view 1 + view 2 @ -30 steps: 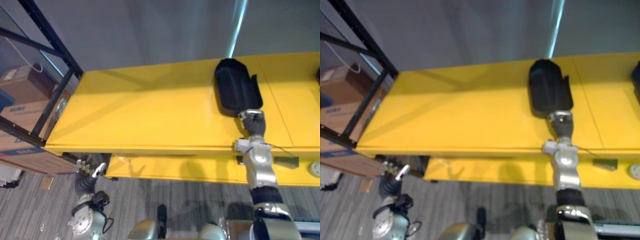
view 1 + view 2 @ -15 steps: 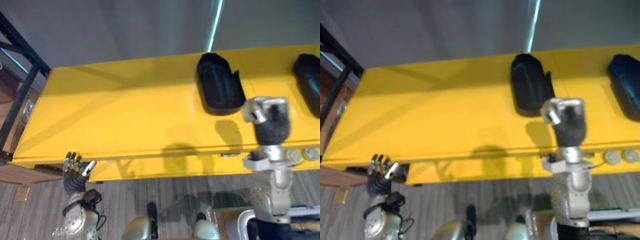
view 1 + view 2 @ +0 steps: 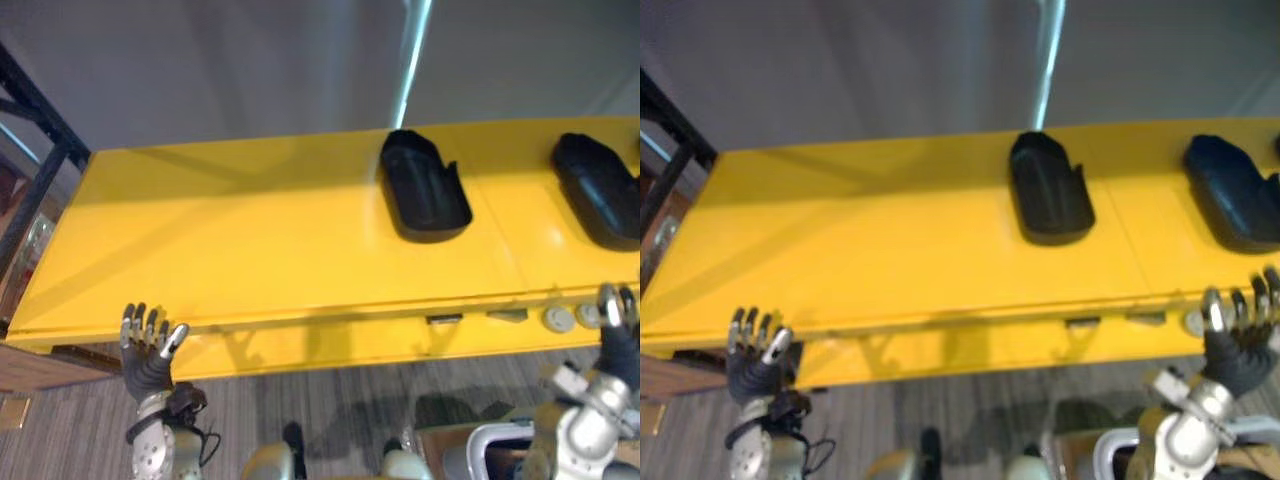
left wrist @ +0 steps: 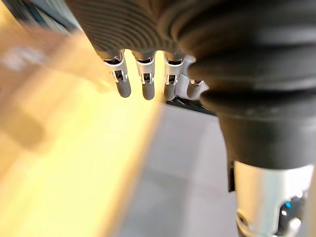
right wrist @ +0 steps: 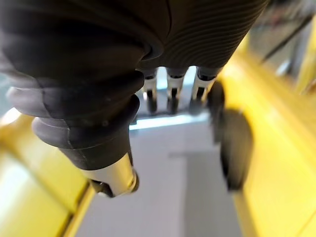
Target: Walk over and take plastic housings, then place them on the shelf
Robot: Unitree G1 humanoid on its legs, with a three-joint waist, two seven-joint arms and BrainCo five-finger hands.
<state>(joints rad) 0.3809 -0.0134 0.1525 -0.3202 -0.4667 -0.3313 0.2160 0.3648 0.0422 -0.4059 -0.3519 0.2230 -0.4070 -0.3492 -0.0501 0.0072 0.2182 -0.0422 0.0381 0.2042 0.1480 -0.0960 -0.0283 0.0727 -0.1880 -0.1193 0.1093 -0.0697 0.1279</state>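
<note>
A black plastic housing lies on the yellow shelf, right of its middle. A second black housing lies further right on the same shelf, cut by the view's edge. My right hand is in front of the shelf's front edge at the lower right, fingers straight and open, holding nothing. My left hand hangs at the lower left in front of the shelf's edge, open and empty. In the right wrist view the straight fingers point along the shelf past a dark housing.
Black frame posts stand at the shelf's left end. Round fittings sit on the lower yellow shelf at the right. A grey wall rises behind the shelf, and striped grey carpet lies below it.
My right hand has let go of the nearer housing, drawn back off the shelf past its front edge and opened. The camera has swung right, bringing the second housing into view.
</note>
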